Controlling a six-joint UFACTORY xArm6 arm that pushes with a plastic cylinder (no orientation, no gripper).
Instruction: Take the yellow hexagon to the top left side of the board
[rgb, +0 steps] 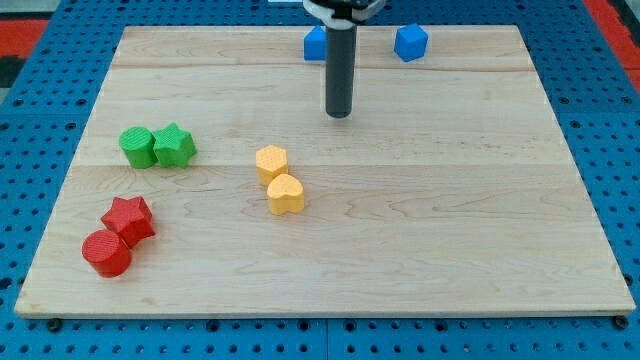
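The yellow hexagon (271, 162) lies a little left of the board's middle, touching a yellow heart (285, 194) just below and right of it. My tip (339, 115) is on the board near the view's top centre, up and to the right of the yellow hexagon and well apart from it. The dark rod rises from the tip to the view's top edge.
A green cylinder (136, 147) and green star (174, 146) sit together at the left. A red star (129, 218) and red cylinder (107, 253) sit at the bottom left. Two blue blocks (315, 44) (410, 42) lie at the top edge, one partly behind the rod.
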